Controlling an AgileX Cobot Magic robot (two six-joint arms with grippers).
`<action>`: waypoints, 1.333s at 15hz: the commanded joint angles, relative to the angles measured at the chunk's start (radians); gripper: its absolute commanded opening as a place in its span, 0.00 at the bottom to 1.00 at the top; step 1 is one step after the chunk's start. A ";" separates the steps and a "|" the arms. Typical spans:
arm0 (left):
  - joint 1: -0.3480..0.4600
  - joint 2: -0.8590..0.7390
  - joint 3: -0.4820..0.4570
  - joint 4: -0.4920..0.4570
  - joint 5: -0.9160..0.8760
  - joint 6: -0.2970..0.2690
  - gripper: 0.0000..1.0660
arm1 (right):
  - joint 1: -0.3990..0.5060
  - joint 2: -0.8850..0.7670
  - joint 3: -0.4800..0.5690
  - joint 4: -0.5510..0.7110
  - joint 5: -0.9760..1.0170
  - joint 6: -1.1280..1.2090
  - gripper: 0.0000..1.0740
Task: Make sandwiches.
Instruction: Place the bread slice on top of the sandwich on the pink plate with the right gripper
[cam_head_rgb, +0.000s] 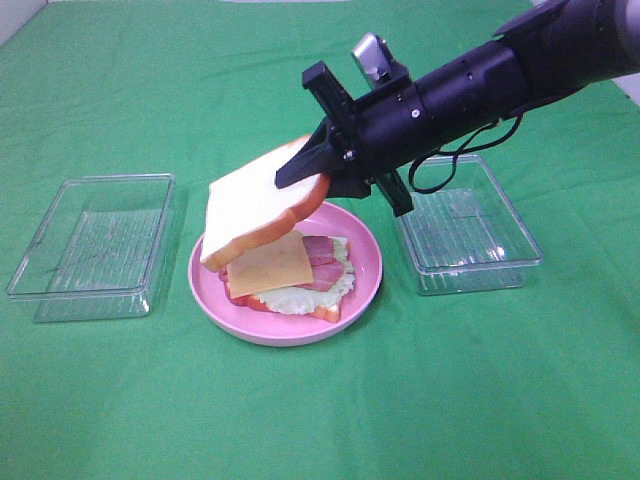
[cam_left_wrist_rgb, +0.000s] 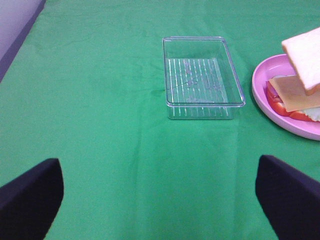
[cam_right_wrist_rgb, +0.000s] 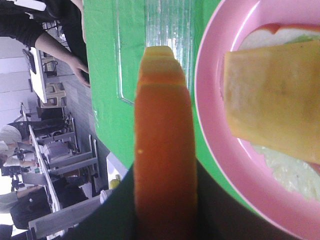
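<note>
My right gripper (cam_head_rgb: 312, 168) is shut on a white bread slice (cam_head_rgb: 262, 200) with an orange-brown crust and holds it tilted above the pink plate (cam_head_rgb: 365, 262). On the plate lies the open sandwich stack: a bottom bread slice (cam_head_rgb: 325, 313), pale green lettuce (cam_head_rgb: 300, 298), reddish bacon (cam_head_rgb: 322, 252) and a yellow cheese slice (cam_head_rgb: 270, 265) on top. The right wrist view shows the held slice's crust (cam_right_wrist_rgb: 162, 150) edge-on between the jaws, with the cheese (cam_right_wrist_rgb: 275, 105) beside it. My left gripper (cam_left_wrist_rgb: 160, 195) is open over bare cloth, away from the plate (cam_left_wrist_rgb: 280, 117).
A clear plastic box (cam_head_rgb: 95, 245) stands left of the plate and also shows in the left wrist view (cam_left_wrist_rgb: 200, 77). A second clear box (cam_head_rgb: 465, 228) stands to the right, under my right arm. Green cloth (cam_head_rgb: 420, 400) covers the table.
</note>
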 joint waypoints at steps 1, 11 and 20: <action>0.001 -0.019 0.004 -0.007 -0.016 -0.002 0.92 | 0.034 0.068 -0.012 0.048 -0.042 -0.023 0.00; 0.001 -0.019 0.004 -0.007 -0.016 -0.002 0.92 | 0.034 0.100 -0.032 -0.059 -0.136 -0.001 0.00; 0.001 -0.019 0.004 -0.007 -0.016 -0.002 0.92 | 0.034 0.073 -0.035 -0.153 -0.104 0.061 0.69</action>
